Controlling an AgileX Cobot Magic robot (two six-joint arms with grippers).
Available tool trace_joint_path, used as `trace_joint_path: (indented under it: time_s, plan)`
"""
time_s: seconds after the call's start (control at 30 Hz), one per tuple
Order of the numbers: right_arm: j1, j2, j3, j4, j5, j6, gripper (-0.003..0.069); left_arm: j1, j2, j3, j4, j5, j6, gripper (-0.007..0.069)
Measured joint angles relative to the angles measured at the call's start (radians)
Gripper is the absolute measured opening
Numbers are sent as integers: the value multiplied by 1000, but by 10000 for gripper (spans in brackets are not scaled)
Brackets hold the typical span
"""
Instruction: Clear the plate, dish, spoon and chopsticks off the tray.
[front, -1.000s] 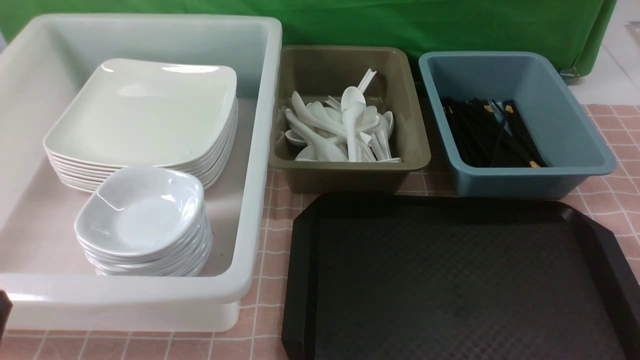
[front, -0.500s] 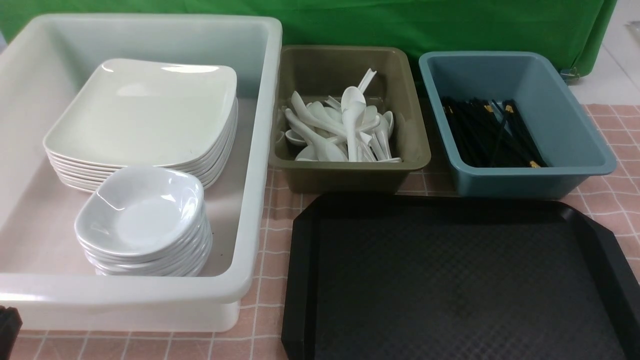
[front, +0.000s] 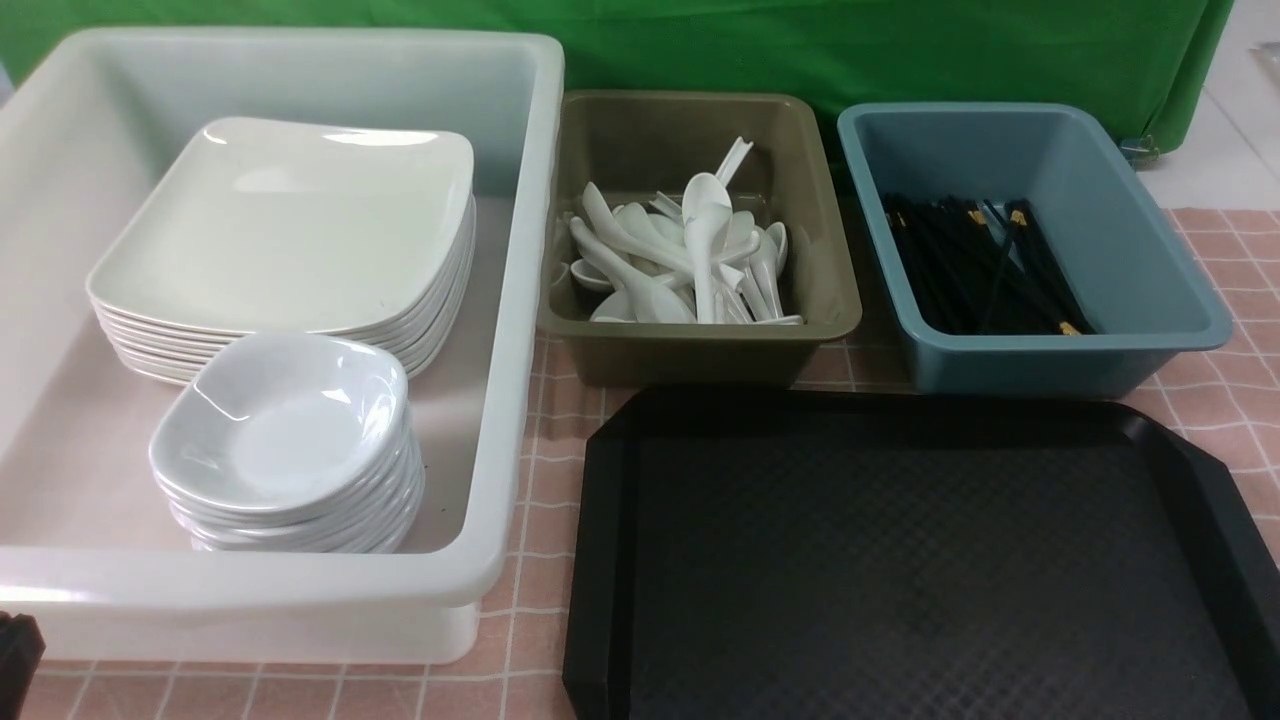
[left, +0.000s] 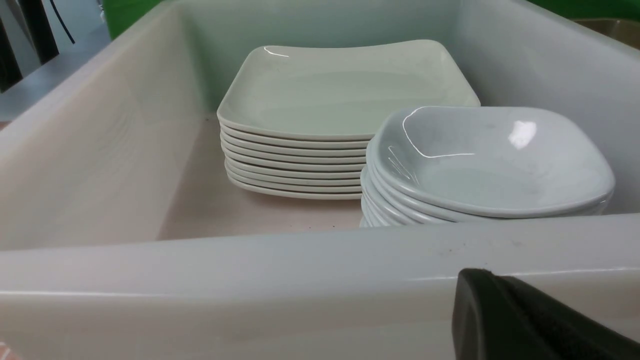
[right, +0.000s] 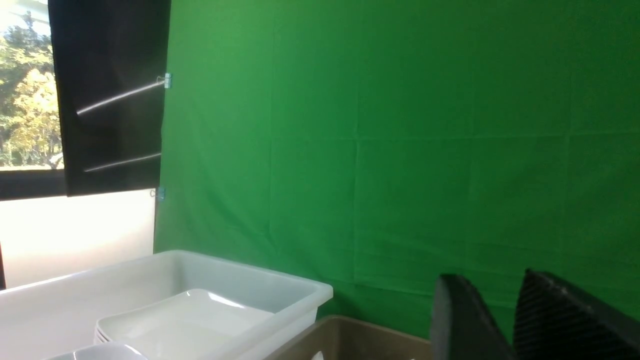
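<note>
Finishing is judged in hand: beside the large black plastic tray (front: 930, 570), whose visible surface is cleared, the left tool (left: 487, 310) is pressed together, the right tool (right: 492, 320) slightly spread; only retraction is called for.

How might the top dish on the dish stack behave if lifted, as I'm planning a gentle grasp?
The dish may be slippery, given its glossy surface. It looks rigid and ceramic-like, so probably breakable. Nested closely, it might drag the one beneath.
</note>
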Motion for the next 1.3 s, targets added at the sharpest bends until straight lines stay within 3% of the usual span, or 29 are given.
trace_joint_path:
  time_s: [0.1, 0.13, 0.17, 0.27, 0.4, 0.6, 0.67, 0.9, 1.03, 1.3]
  plan:
    - [0, 0, 0, 18, -3, 0, 240, 0, 0, 0, 0, 0, 0, 4]
    - [0, 0, 0, 96, -3, -31, 240, 0, 0, 0, 0, 0, 0, 5]
    - [0, 0, 0, 96, -3, -38, 240, 0, 0, 0, 0, 0, 0, 5]
    - [0, 0, 17, 390, -8, -310, 240, 0, 0, 0, 0, 0, 0, 5]
    - [0, 0, 51, 583, -2, -486, 240, 0, 0, 0, 1, 0, 0, 5]
    - [-10, -13, 105, 613, -5, -535, 240, 0, 0, 0, 3, 0, 0, 5]
    - [-73, -36, 165, 617, -6, -562, 240, 0, 0, 0, 3, 0, 0, 5]
    - [-462, -63, 461, 617, 21, -609, 240, 0, 0, 0, 3, 0, 1, 5]
    - [-599, -111, 502, 620, 137, -608, 240, 0, 0, 1, 3, 2, 1, 5]
    - [-627, -111, 500, 620, 152, -572, 240, 0, -1, 1, 3, 8, 2, 5]
